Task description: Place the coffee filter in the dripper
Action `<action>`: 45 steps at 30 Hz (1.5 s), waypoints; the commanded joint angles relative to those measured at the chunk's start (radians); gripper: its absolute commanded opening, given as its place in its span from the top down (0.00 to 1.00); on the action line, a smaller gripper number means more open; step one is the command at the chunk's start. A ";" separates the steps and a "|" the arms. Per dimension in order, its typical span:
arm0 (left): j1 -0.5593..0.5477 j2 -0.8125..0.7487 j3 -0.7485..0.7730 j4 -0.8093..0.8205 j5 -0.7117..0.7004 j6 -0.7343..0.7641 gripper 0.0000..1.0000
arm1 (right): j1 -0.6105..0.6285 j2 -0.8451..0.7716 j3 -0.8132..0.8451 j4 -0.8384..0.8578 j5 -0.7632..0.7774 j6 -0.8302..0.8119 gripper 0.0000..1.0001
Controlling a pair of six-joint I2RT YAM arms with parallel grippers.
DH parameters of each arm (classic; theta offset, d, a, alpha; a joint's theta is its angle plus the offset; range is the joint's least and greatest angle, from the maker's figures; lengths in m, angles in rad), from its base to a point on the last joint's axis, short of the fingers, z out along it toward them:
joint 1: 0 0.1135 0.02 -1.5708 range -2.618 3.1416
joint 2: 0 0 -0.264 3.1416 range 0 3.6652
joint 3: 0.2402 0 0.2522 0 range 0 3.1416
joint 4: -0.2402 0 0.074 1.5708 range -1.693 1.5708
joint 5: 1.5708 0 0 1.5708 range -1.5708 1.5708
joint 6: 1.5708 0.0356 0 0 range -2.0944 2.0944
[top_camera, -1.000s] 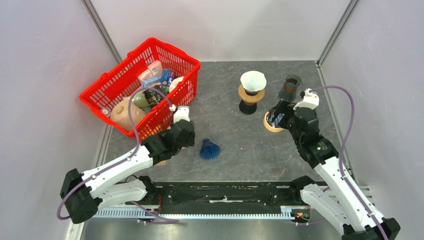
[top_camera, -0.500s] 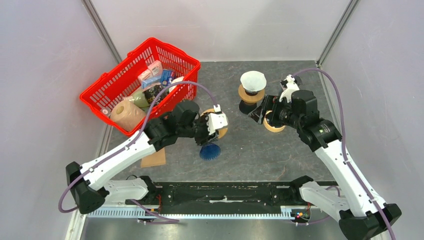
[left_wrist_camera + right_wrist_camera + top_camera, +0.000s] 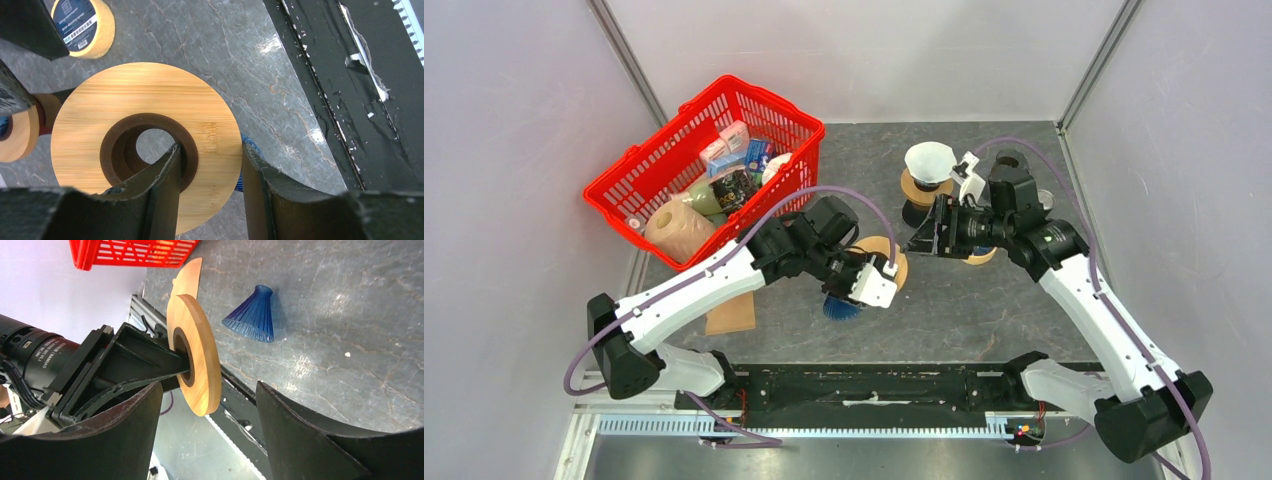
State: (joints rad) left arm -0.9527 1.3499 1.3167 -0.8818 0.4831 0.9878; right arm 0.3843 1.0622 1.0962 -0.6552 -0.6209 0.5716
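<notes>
The white coffee filter (image 3: 929,160) sits in a wooden stand (image 3: 921,192) at the back. The blue ribbed dripper (image 3: 839,308) (image 3: 252,317) lies on its side on the table, partly hidden under my left gripper (image 3: 886,268); in the left wrist view only a sliver of the dripper (image 3: 239,180) shows. My left gripper (image 3: 210,150) is shut on a wooden ring (image 3: 145,145) (image 3: 882,258), one finger through its hole and the other outside the rim. My right gripper (image 3: 921,240) (image 3: 210,387) is open and faces the wooden ring (image 3: 197,360), whose lower edge lies between its fingers untouched.
A red basket (image 3: 659,130) of groceries stands at the back left. A tape roll (image 3: 974,254) (image 3: 82,25) lies under the right arm. A dark cup (image 3: 1009,162) stands behind it. A brown card (image 3: 732,312) lies by the left arm.
My left arm has swung right from beside the basket, carrying the wooden ring over the dripper. My right arm has moved left from the tape roll toward the ring, its jaws narrowing slightly.
</notes>
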 commanded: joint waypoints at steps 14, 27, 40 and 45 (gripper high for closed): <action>-0.044 0.010 0.066 -0.028 0.053 0.155 0.98 | 0.047 0.036 -0.081 0.076 -0.171 0.011 0.39; -0.057 -0.038 0.044 0.113 -0.011 -0.053 0.12 | 0.041 -0.003 -0.106 0.133 -0.061 0.076 1.00; -0.055 -0.498 -0.330 0.863 -0.413 -0.869 0.08 | -0.240 -0.055 0.074 -0.005 0.223 0.003 1.00; -0.055 -0.512 -0.422 0.947 -0.817 -1.160 0.06 | -0.433 -0.004 0.094 0.141 0.236 0.095 1.00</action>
State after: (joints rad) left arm -1.0065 0.8116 0.9607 -0.1062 0.0475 0.1745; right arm 0.0620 1.0248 1.1404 -0.6594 -0.4057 0.5991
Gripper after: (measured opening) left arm 0.938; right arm 0.080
